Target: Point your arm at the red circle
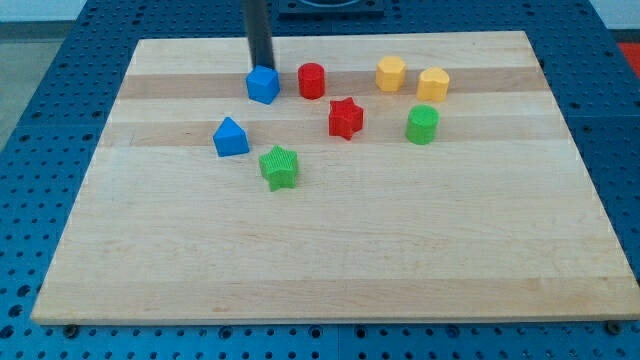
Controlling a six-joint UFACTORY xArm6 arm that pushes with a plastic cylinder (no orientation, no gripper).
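The red circle stands near the view's top, a little left of centre. My tip is at the end of the dark rod that comes down from the top edge. It rests right behind a blue cube and touches or nearly touches it. The red circle is a short way to the tip's right, apart from it, with the blue cube to the circle's left.
A red star lies below and right of the red circle. Two yellow blocks and a green cylinder are to the right. A blue triangular block and a green star lie lower left. The wooden board sits on a blue pegboard.
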